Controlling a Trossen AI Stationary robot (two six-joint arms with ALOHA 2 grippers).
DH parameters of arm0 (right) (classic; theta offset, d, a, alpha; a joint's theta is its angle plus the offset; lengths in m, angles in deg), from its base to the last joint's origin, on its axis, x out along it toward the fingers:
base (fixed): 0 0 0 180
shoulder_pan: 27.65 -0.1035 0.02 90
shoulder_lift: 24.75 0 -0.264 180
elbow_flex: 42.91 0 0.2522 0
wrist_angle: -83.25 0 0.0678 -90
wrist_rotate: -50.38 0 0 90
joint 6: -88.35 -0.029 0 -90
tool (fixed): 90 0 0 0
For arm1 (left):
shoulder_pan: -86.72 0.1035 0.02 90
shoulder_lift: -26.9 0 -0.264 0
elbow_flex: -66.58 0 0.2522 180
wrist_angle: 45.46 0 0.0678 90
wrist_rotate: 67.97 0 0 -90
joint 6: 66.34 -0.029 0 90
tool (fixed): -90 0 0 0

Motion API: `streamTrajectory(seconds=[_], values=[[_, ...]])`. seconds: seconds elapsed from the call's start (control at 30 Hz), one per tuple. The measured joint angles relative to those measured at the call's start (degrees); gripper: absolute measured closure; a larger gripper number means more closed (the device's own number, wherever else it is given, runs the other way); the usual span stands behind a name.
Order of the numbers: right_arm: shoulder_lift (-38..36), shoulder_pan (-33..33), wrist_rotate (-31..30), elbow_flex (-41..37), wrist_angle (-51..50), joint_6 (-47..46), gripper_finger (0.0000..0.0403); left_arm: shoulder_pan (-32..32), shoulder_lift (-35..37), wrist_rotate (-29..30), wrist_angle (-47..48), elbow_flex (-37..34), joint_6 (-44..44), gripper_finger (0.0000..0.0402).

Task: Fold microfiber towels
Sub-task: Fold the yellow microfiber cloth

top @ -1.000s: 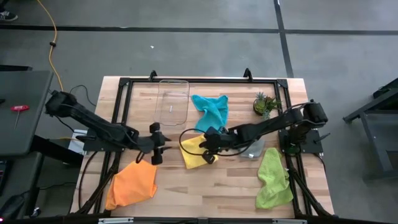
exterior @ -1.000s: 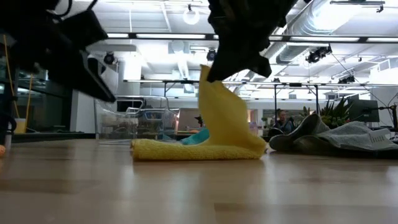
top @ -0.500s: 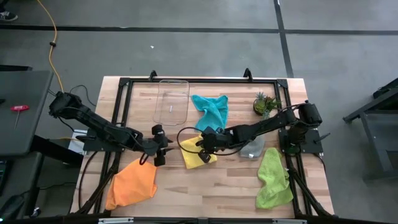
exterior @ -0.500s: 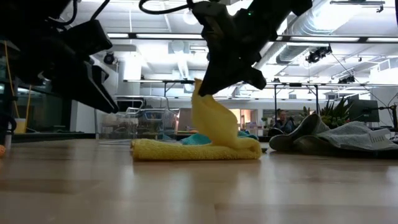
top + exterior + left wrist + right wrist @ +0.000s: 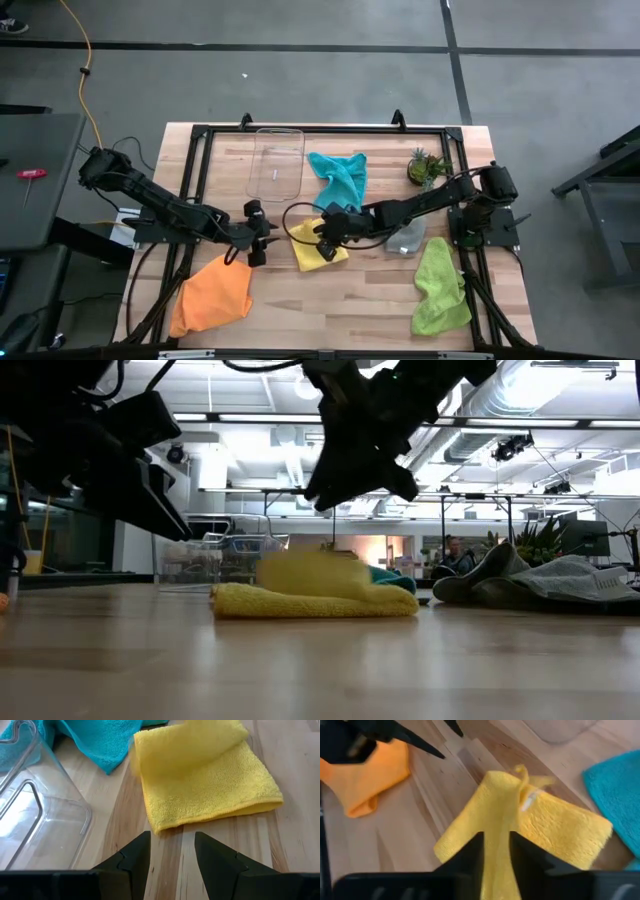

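Observation:
The yellow towel (image 5: 318, 247) lies folded on the table's middle. Its upper flap (image 5: 310, 572) shows blurred, dropping onto the layers beneath; its tagged corner (image 5: 525, 787) still stands up a little. My right gripper (image 5: 495, 840) hangs open just above the towel (image 5: 325, 490), with nothing between its fingers. My left gripper (image 5: 172, 837) is open close to the towel's left edge (image 5: 150, 820) and touches nothing. Orange (image 5: 212, 295), teal (image 5: 340, 175), grey (image 5: 405, 238) and lime green (image 5: 440, 285) towels lie crumpled around it.
A clear plastic tray (image 5: 277, 165) stands at the far side beside the teal towel, and its corner (image 5: 45, 820) is close to my left gripper. A small potted plant (image 5: 425, 167) sits far right. Black frame rails edge the table.
My right gripper has carried the yellow towel's raised flap down and toward the table's left, over the part lying flat, and has let it go. The flap, upright a second ago, now falls loose onto the lower layers, which have stayed in place.

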Motion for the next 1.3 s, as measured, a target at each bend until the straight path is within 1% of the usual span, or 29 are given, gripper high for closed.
streamTrajectory(seconds=[0.13,0.23,0.37,0.43,0.47,0.53,0.6,0.67,0.73,0.8,0.83,0.87,0.97,1.1,1.13,1.23,1.3], values=[[-0.4,0.0,0.5,0.0,3.5,5.2,0.0250,0.0,0.0,0.0,0.0,0.0,0.0,0.0257],[-2.5,0.0,0.0,0.0,1.9,10.8,0.0217,0.0,0.0,0.0,0.0,0.0,0.0,0.0257],[-4.1,0.0,-6.9,0.0,-8.1,15.0,0.0202,0.0,0.0,0.0,0.0,0.0,-0.2,0.0257],[-4.1,0.0,-7.9,-0.3,-13.2,17.8,0.0203,-0.1,0.0,-0.3,-0.1,0.0,-0.7,0.0257],[-4.1,0.0,-8.1,-1.3,-13.3,18.5,0.0205,-0.1,0.2,-0.7,-0.1,0.0,-1.1,0.0257],[-3.9,0.0,-6.8,-4.5,-10.7,19.5,0.0214,-0.1,1.2,-2.9,-0.3,0.1,-2.6,0.0257],[-3.8,-0.1,-5.2,-8.0,-7.0,20.9,0.0234,-0.2,2.2,-6.1,-0.2,0.5,-4.6,0.0257],[-3.8,-0.1,-5.0,-10.8,-2.9,22.1,0.0266,-0.2,4.4,-9.7,0.3,1.2,-6.8,0.0257],[-3.8,0.0,-5.1,-13.1,-1.6,22.9,0.0309,-0.2,6.5,-12.1,0.8,2.7,-9.6,0.0257],[-3.8,0.0,-5.0,-14.6,-0.6,24.0,0.0363,-0.2,9.7,-12.2,3.6,4.1,-12.4,0.0259],[-3.8,0.0,-5.0,-15.2,0.5,24.5,0.0382,-0.2,11.2,-11.3,4.6,4.9,-13.8,0.0263],[-3.8,0.0,-5.0,-15.8,1.6,24.9,0.0392,-0.2,12.7,-10.0,4.8,5.5,-15.2,0.0269],[-3.8,0.0,-4.9,-17.5,6.3,24.9,0.0386,-0.2,17.6,-5.8,4.0,5.6,-20.5,0.0302],[-3.2,0.0,-4.7,-17.5,8.2,26.6,0.0400,-0.2,22.2,-1.9,2.6,5.6,-25.7,0.0379],[-2.8,0.0,-4.8,-17.4,8.2,26.9,0.0398,-0.2,23.0,-1.2,1.9,5.6,-26.3,0.0389],[-1.1,0.0,-4.7,-17.2,9.5,27.5,0.0402,-0.2,24.3,-0.5,-1.2,5.6,-28.3,0.0393],[0.0,0.0,-4.7,-17.2,10.4,27.9,0.0402,-0.2,24.4,-1.4,-3.7,5.6,-29.2,0.0399]])
